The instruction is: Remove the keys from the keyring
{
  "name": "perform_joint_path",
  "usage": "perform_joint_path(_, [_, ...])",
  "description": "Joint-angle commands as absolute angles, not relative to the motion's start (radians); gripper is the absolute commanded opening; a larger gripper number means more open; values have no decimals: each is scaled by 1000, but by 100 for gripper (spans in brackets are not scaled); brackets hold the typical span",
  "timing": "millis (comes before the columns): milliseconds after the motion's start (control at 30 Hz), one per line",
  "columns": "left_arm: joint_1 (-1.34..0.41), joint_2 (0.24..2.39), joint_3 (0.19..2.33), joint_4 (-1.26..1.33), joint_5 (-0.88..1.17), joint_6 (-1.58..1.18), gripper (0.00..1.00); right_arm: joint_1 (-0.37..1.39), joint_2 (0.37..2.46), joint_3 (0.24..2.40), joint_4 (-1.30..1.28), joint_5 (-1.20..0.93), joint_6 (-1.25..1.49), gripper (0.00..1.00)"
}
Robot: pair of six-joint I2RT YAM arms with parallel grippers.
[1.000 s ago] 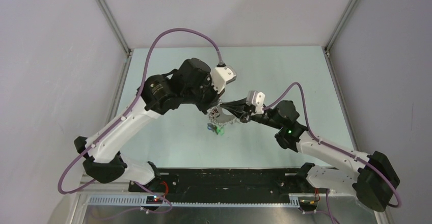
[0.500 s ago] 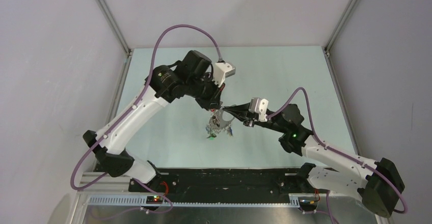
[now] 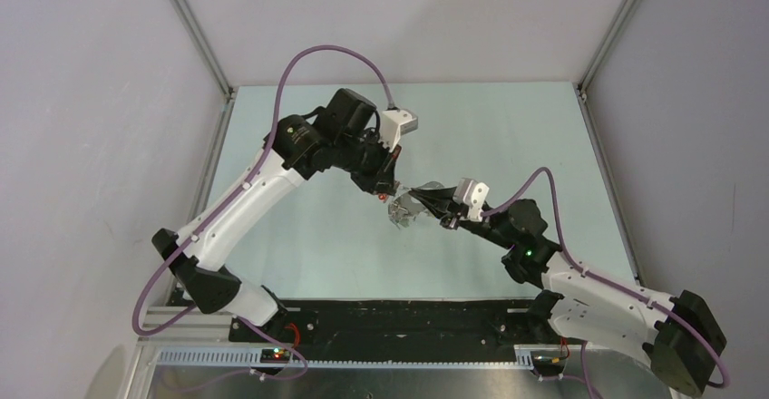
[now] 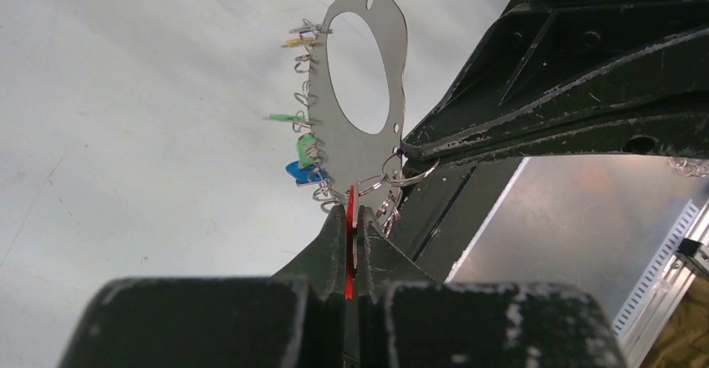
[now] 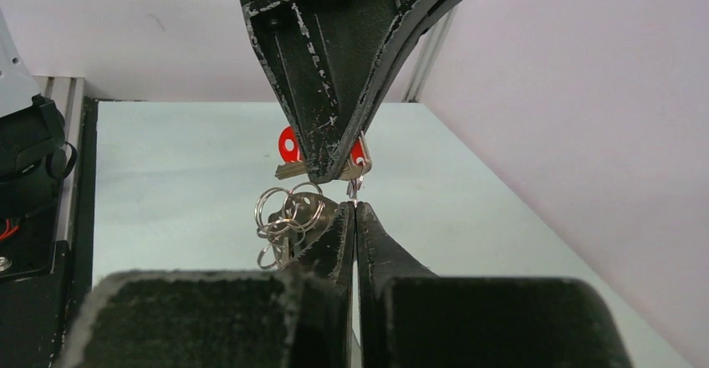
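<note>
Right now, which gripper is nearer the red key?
Left. The left gripper is shut on the red key itself. The right gripper sits just below it, shut on the edge of the keyring.

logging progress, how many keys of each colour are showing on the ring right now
yellow key: 1
green keys: 2
blue keys: 2
red key: 1, pinched in the left claw
total: 6 showing on the ring
</note>
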State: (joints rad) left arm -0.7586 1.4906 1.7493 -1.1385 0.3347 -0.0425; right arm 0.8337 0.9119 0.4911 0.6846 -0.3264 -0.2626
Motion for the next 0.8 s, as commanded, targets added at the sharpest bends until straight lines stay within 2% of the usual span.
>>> perform_joint_path(0, [-709,1471,1746,-1127,290,-49,0,807,848,474,810,-282,-223,0])
perform_joint_path(767, [-736,1429,1706,-1068,363,82,0,778,902,496,914,-397,-167,0])
